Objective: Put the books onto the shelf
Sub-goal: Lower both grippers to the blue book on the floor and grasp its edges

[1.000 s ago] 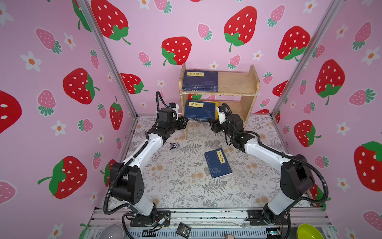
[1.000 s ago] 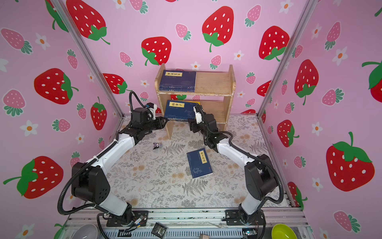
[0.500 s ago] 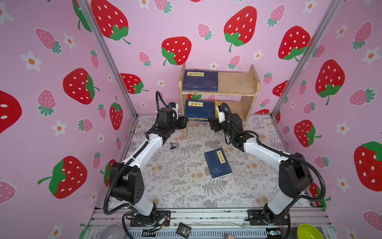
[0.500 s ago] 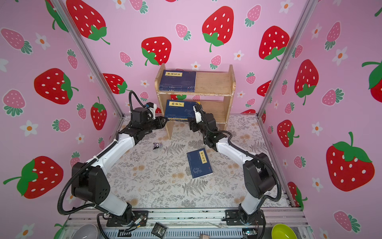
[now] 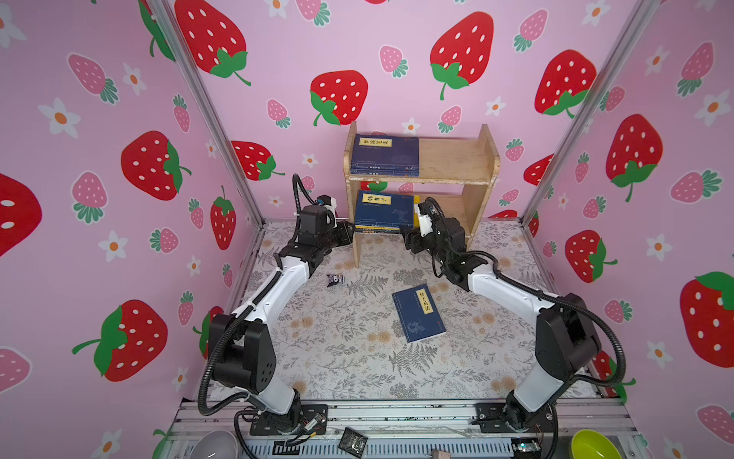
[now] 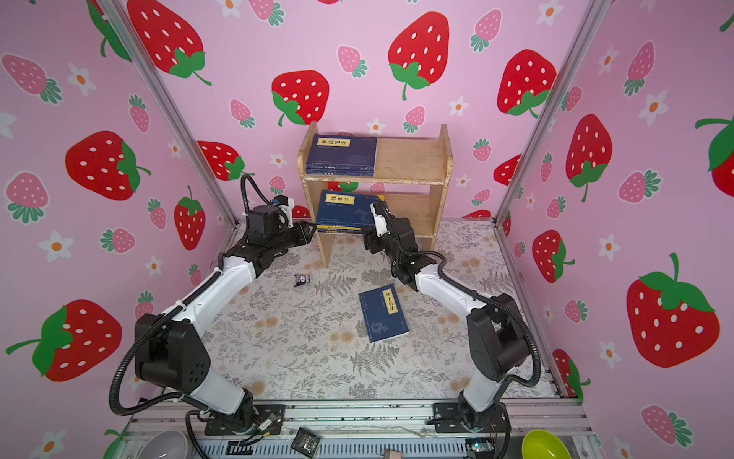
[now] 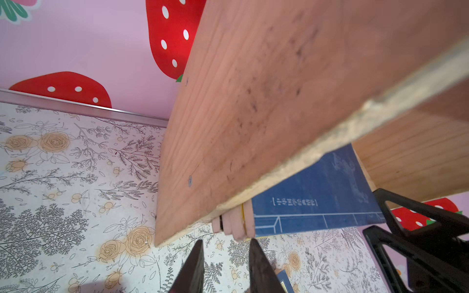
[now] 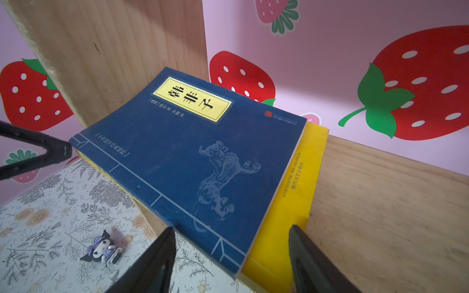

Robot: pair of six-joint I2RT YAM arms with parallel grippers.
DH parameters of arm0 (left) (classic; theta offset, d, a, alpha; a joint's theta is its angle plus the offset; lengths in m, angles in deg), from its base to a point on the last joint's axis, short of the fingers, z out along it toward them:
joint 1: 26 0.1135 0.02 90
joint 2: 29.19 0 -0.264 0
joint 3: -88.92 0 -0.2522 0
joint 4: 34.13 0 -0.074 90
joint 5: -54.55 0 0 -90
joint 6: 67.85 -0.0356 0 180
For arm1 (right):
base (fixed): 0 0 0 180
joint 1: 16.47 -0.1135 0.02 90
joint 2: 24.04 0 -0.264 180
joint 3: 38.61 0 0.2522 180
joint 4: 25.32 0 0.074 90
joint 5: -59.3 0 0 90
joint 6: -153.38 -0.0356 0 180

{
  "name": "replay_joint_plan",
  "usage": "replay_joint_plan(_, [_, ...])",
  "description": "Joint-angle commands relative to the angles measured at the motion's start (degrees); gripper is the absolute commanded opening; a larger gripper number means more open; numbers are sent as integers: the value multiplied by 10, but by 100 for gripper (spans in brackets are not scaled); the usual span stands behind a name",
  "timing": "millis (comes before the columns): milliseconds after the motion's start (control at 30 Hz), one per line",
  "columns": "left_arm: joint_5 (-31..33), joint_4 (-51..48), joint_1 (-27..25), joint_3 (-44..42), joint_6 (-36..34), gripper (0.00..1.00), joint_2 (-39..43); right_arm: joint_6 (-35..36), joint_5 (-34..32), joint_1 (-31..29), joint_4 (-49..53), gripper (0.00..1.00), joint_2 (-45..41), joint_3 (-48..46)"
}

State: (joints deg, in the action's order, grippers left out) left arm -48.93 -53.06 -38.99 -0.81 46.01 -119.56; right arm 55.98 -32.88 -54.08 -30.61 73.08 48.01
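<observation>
- Between the fingers of the right claw (image 8: 231,228), which stand wide apart, we see the near corner of a navy book (image 8: 190,157) with a yellow title label; the claw clamps nothing.
- Under this book lies a yellow book (image 8: 291,197). Its edge comes very near to one finger (image 8: 317,266), and we cannot tell if they touch.
- Both books lie flat on the lower board of the shelf (image 8: 380,203), against the side panel, and their front corner hangs a little over the board's edge.
- Just ahead of the left claw (image 7: 227,244) stands the outer face of that same side panel. Its fingers (image 7: 193,266) are a little apart, with only the flowered mat (image 7: 63,177) between them, so it holds nothing.
- Past the left claw's fingertips, the page edges of the lower books show beside the front edge of the panel.
- Above both claws, on the upper board, we see an upper stack (image 5: 384,155) of navy books, flat and against the same side.
- Behind the right claw, toward its arm's base and well apart from the shelf, a loose navy book (image 5: 418,312) lies flat on the mat with the label up.
- Behind the left claw, beside its arm, a small dark figurine (image 5: 335,279) lies on the mat, apart from every book.
</observation>
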Motion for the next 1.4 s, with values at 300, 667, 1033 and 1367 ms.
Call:
replay_joint_plan(300, [-50, -14, -17, -142, 24, 44, 158, -45, -27, -7, 77, 85, -207, -155])
replay_joint_plan(667, [-56, 122, -162, -325, 186, 88, 150, -158, -24, -8, 134, 86, -271, -347])
replay_joint_plan(1033, [-40, 234, -222, -313, 319, 88, -25, -202, -11, -7, 101, 65, -137, -362])
replay_joint_plan(1367, [-12, 242, -250, -295, 369, 89, -110, -232, 20, -7, 71, 52, -55, -366])
